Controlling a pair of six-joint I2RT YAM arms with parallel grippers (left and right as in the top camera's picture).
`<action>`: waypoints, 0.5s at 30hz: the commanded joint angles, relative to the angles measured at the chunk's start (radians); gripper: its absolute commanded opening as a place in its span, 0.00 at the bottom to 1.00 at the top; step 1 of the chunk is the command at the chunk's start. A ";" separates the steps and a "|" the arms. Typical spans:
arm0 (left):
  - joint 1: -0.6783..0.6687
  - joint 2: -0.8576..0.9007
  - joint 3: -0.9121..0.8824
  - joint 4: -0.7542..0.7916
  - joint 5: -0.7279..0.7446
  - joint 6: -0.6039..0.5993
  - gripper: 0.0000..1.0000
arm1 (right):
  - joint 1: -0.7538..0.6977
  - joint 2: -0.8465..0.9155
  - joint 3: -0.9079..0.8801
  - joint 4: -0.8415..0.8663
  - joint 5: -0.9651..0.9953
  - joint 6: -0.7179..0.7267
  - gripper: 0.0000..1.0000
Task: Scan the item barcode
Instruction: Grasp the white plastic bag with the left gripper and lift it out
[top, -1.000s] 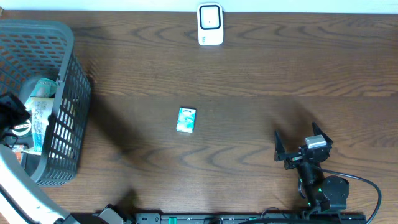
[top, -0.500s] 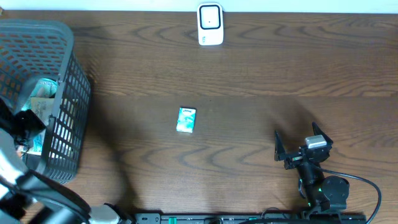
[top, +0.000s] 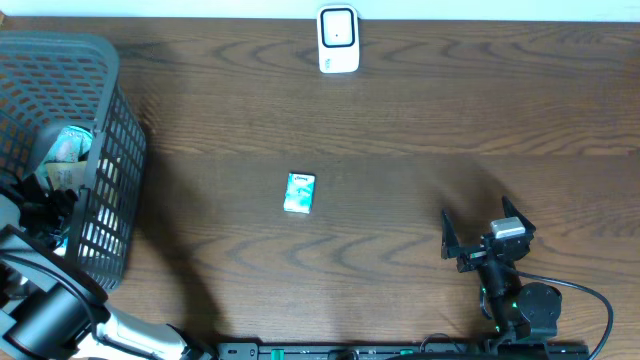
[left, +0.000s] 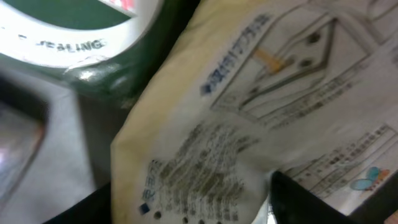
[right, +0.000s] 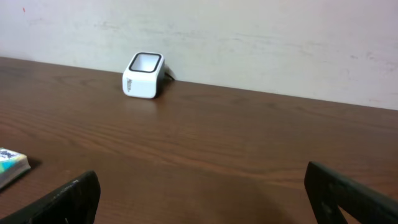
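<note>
**In the basket:** The left gripper (left: 193, 208) is deep inside a gray mesh basket (top: 100, 200), mostly hidden from above by its own arm and the basket wall. Its wrist camera catches only two dark fingers (left: 329, 199), cut off at the lower corners of the frame. They are spread apart, not clamped. Directly beneath and between them lies a cream packet (left: 249, 112) covered in Japanese print and line diagrams, too blurred to read. Whether the fingers touch it cannot be told. Just beyond the packet, up and to this gripper's left, sits a green can (left: 93, 62). Its white rim reads "JEELING", with the start of the word cut off. Other wrappers (top: 65, 145) show only in part through the mesh.

**On the table:** The right gripper (top: 482, 240) sits with its jaws wide and empty, well above the dark wooden table (top: 420, 120). Ahead of it and to its left, well apart, a small teal-and-white box (top: 299, 192) lies flat, its lettering too small to make out. Farther ahead, near the pale wall (right: 249, 37), stands the white scanner (top: 338, 40), in plain sight of the right wrist camera.
</note>
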 joint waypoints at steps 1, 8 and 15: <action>-0.007 0.095 -0.034 -0.012 0.032 0.000 0.50 | -0.010 -0.002 -0.001 -0.004 0.000 0.005 0.99; -0.007 0.086 -0.028 -0.014 0.046 -0.004 0.08 | -0.010 -0.002 -0.001 -0.004 0.000 0.005 0.99; -0.007 0.040 0.020 -0.070 0.048 -0.039 0.07 | -0.010 -0.002 -0.001 -0.004 0.000 0.005 0.99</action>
